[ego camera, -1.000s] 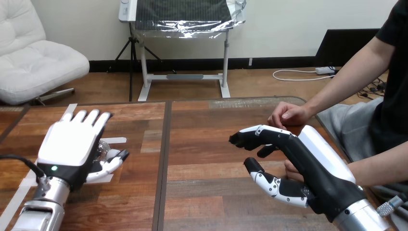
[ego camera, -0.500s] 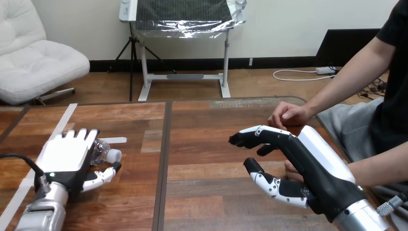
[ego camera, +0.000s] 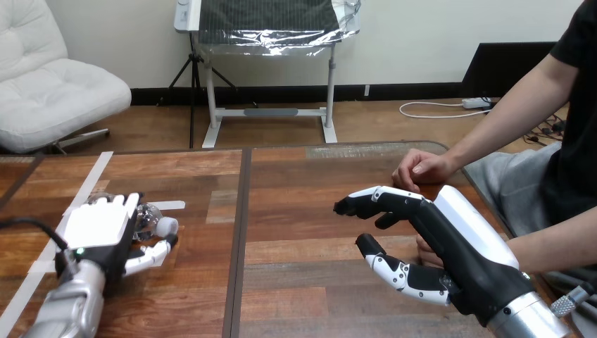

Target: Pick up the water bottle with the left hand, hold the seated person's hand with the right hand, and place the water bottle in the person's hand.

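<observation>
I count one water bottle point(ego camera: 146, 217), two hands of my own and two of the person's, all over one wooden table point(ego camera: 303, 211) split by a dark seam point(ego camera: 243, 232). I also make out three strips of white tape: a long one point(ego camera: 88, 184) slanting down the left side, a short one point(ego camera: 169, 205) just beyond the bottle and another partly under my left hand.

The bottle lies on its side at the table's left, well in from the far edge, its white cap point(ego camera: 167, 226) pointing toward the seam. It is clear, and I cannot tell what is in it. My left hand point(ego camera: 98, 227) lies over it with its back up; whether that hand has closed on the bottle I cannot tell.

My right hand point(ego camera: 450, 243) hangs over the right half of the table, released and gripping nothing, with its fingers point(ego camera: 366, 200) reaching toward the seam and its thumb point(ego camera: 384, 260) spread below them. The person's nearer hand point(ego camera: 424, 248) shows in the gap just beside my palm, mostly hidden by it; whether we touch I cannot tell. The person's farther hand point(ego camera: 422, 169) rests loosely curled near the table's far edge, apart from mine.

Between my two hands, on both sides of the seam, the wood is bare – the widest open stretch.
</observation>
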{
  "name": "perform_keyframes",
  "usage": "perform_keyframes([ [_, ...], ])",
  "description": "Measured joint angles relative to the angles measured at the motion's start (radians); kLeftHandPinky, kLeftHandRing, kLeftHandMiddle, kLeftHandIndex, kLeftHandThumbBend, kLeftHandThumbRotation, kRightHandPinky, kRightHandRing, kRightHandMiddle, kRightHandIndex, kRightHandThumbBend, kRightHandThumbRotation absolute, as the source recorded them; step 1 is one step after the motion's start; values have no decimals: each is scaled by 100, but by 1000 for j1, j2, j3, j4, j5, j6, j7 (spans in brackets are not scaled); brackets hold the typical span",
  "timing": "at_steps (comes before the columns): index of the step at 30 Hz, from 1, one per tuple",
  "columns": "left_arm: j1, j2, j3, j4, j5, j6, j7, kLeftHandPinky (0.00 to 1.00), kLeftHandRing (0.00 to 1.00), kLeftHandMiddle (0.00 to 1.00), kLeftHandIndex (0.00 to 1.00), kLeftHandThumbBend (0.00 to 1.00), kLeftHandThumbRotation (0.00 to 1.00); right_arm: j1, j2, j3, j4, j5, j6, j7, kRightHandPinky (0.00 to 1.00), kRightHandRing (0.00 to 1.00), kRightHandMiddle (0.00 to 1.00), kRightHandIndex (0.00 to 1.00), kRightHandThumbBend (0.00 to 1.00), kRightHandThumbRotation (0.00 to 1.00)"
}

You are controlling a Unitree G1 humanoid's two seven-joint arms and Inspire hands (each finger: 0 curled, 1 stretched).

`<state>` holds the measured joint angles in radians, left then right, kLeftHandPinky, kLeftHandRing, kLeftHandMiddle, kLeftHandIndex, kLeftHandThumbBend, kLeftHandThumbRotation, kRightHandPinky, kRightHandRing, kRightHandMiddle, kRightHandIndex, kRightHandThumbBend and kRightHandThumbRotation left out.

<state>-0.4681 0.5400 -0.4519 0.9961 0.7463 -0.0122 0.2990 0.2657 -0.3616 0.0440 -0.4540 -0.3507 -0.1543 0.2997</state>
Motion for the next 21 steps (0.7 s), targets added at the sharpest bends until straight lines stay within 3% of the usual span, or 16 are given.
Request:
perform_keyframes([
  [13,-54,-35,0,65,-34,-8,-4,100,100,100,100,53,100,0,0,-4,0,2,0,1,67,73,74,71,24,0],
  [21,-59,-49,1,96,-51,-47,-3,100,100,100,100,52,100,1,0,-4,-1,1,2,1,67,74,74,72,24,0],
])
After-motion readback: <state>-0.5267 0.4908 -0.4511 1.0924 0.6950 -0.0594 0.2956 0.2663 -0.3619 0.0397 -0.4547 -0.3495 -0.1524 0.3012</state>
